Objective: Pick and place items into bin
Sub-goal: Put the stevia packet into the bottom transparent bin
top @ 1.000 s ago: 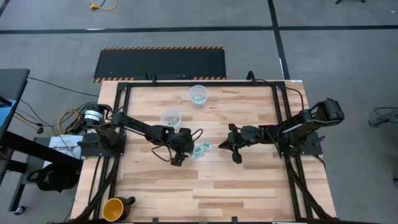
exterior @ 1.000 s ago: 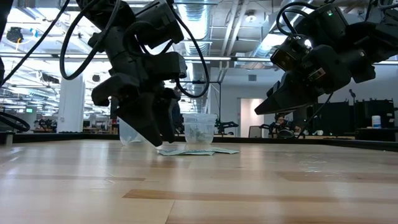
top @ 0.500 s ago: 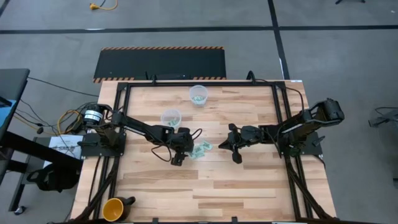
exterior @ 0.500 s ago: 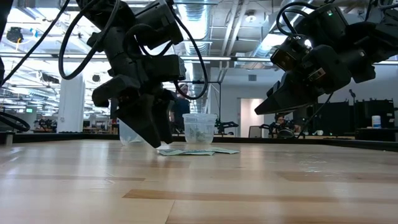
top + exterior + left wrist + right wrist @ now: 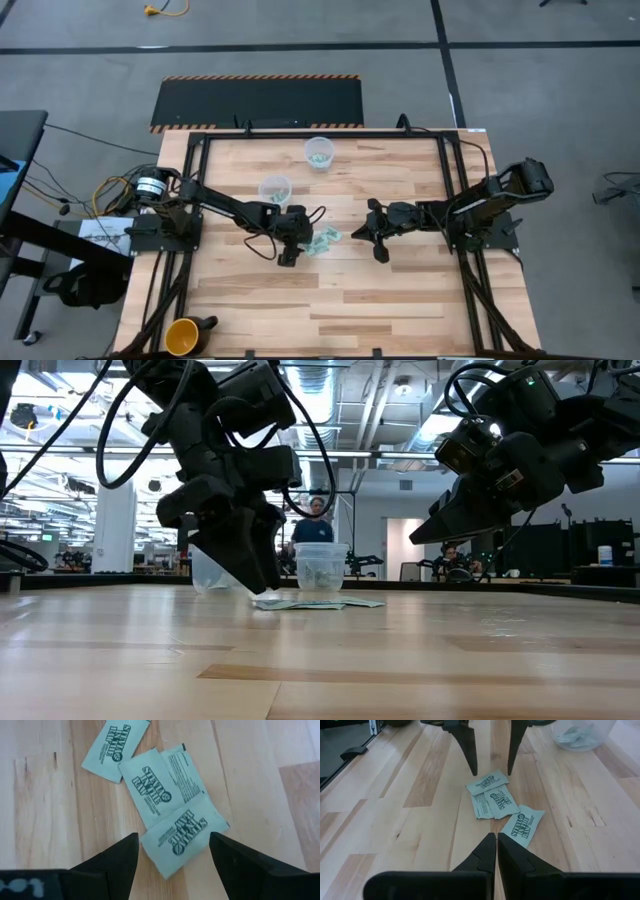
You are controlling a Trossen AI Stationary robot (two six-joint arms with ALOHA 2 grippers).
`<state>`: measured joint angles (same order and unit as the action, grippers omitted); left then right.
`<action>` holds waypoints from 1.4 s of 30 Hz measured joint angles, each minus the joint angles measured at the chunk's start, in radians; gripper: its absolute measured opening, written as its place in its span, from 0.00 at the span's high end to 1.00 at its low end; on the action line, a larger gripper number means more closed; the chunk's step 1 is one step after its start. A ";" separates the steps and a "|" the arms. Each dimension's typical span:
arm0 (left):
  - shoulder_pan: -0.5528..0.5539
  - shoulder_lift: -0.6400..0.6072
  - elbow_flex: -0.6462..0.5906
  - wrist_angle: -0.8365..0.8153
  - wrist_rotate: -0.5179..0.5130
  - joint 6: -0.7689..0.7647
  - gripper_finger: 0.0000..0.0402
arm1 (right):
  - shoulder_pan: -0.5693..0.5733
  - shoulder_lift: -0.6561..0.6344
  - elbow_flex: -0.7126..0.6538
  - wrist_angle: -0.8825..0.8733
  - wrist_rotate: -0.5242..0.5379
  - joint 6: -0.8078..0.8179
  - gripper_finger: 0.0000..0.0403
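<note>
Four flat mint-green paper packets with dark printed lettering (image 5: 165, 790) lie in a loose cluster near the middle of the pale butcher-block wooden table (image 5: 400, 300), some overlapping at their edges. In the high view they show as a small green patch (image 5: 323, 240) just beside the left arm's tip. They lie flat and spread rather than stacked, which leaves edges exposed for fingers to straddle one at a time.

The left gripper (image 5: 172, 852) hangs directly over the nearest packet (image 5: 185, 840), its two dark fingers (image 5: 117, 857) parted wide with one on each side of that packet's lower end. From the low view the tips (image 5: 255, 575) sit just above or at the tabletop; whether they touch the paper cannot be told. Nothing is held yet. The spread looks set for a descent and pinch on that nearest packet.

The right gripper (image 5: 496, 851) waits across the cluster, raised off the table, fingers pressed together and empty, pointing toward the packets.

Two clear plastic cups stand farther back: one (image 5: 274, 188) near the left arm, and another (image 5: 319, 152) by the table's far edge with green pieces already inside, likely the bin. A yellow mug (image 5: 183, 336) sits at the near left corner, well apart
</note>
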<state>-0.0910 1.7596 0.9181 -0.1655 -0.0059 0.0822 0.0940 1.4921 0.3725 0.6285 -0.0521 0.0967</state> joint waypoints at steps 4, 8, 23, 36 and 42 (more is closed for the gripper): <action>-0.002 0.047 0.009 0.002 0.003 -0.015 0.41 | 0.000 0.000 0.000 0.000 0.000 0.000 0.98; -0.010 0.082 0.016 0.017 -0.004 -0.013 0.41 | 0.000 0.000 -0.001 0.000 0.000 0.000 0.98; -0.027 0.099 0.024 0.015 -0.014 -0.051 0.45 | 0.002 0.000 -0.001 -0.006 0.000 0.000 0.98; -0.053 0.100 0.022 0.010 -0.031 -0.067 0.75 | 0.002 0.000 -0.001 -0.006 0.000 0.000 0.98; -0.074 0.100 0.022 0.006 -0.062 -0.072 0.82 | 0.002 0.000 -0.001 -0.006 0.000 0.000 0.98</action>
<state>-0.1654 1.8599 0.9401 -0.1597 -0.0675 0.0106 0.0959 1.4921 0.3717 0.6224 -0.0521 0.0971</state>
